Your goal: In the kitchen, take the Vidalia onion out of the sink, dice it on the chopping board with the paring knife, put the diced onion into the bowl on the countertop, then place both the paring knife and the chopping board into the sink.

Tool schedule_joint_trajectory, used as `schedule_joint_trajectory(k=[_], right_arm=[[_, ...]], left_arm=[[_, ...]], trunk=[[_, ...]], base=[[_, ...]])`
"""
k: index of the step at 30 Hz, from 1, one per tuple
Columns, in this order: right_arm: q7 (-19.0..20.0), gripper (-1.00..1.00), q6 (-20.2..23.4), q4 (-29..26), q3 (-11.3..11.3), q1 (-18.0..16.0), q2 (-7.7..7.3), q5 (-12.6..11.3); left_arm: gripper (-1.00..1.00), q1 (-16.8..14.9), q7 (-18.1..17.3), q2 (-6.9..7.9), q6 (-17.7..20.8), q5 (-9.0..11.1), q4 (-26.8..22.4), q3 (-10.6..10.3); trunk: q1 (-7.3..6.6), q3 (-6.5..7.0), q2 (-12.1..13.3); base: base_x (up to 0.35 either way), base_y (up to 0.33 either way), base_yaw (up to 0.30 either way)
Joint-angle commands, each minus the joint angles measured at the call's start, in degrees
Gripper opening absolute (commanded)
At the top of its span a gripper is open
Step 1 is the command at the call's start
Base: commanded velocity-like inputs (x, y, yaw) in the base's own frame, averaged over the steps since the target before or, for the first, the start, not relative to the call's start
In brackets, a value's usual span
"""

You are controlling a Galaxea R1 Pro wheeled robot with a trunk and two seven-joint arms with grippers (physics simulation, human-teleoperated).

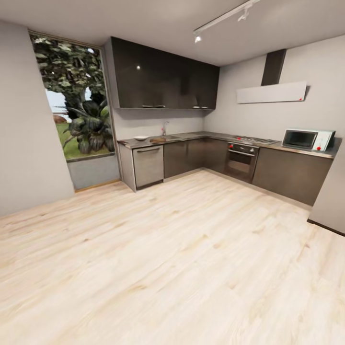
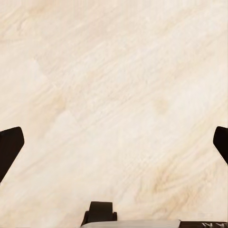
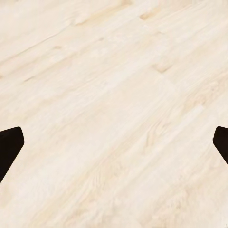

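Across the room, the grey countertop (image 1: 191, 136) runs along the far wall above dark cabinet fronts. The sink (image 1: 165, 139) lies in it under a chrome tap (image 1: 164, 128). Left of the sink, a small white bowl (image 1: 141, 138) rests on the worktop. From this distance the Vidalia onion and the paring knife cannot be made out, but the chopping board shows as a brown shape just right of the bowl. My left gripper (image 2: 114, 142) hangs open above the wooden floor, its dark fingertips (image 2: 10, 147) far apart. My right gripper (image 3: 114, 142) is open too, with only floor between its fingertips (image 3: 10, 145).
Pale wood floor (image 1: 167, 258) stretches between me and the kitchen. A steel dishwasher front (image 1: 148, 165) stands at the counter's left end, an oven (image 1: 242, 160) with a hob in the corner run, a microwave (image 1: 306, 139) at the right. A tall window (image 1: 76, 110) is at the left.
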Motion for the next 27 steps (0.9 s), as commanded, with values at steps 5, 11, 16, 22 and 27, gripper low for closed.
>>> schedule_joint_trajectory(k=[5,11,16,22,27], right_arm=[[-0.17,1.0,-0.16,0.03,0.01,-0.03,0.02,0.0],[-0.17,1.0,-0.16,0.03,0.02,-0.03,0.02,0.0],[-0.17,1.0,-0.16,0.03,0.02,-0.03,0.02,0.0],[-0.17,1.0,-0.16,0.03,0.01,-0.03,0.02,0.0],[-0.17,1.0,-0.16,0.03,0.02,-0.03,0.01,0.0]], left_arm=[[1.0,-0.02,-0.03,-0.01,-0.14,0.12,0.29,0.07],[1.0,-0.03,-0.03,-0.01,-0.14,0.12,0.34,0.07],[1.0,-0.03,-0.03,-0.01,-0.14,0.12,0.31,0.07],[1.0,-0.02,-0.03,-0.01,-0.14,0.12,0.32,0.07],[1.0,-0.04,-0.03,-0.01,-0.14,0.12,0.31,0.07]], trunk=[[0.03,-0.05,-0.02],[0.03,-0.05,-0.02],[0.03,-0.05,-0.02],[0.03,-0.05,-0.02],[0.03,-0.05,-0.02]], base=[[0.345,0.0,0.0],[0.345,0.0,0.0],[0.345,0.0,-0.031],[0.345,0.0,-0.132],[0.345,0.0,-0.219]])
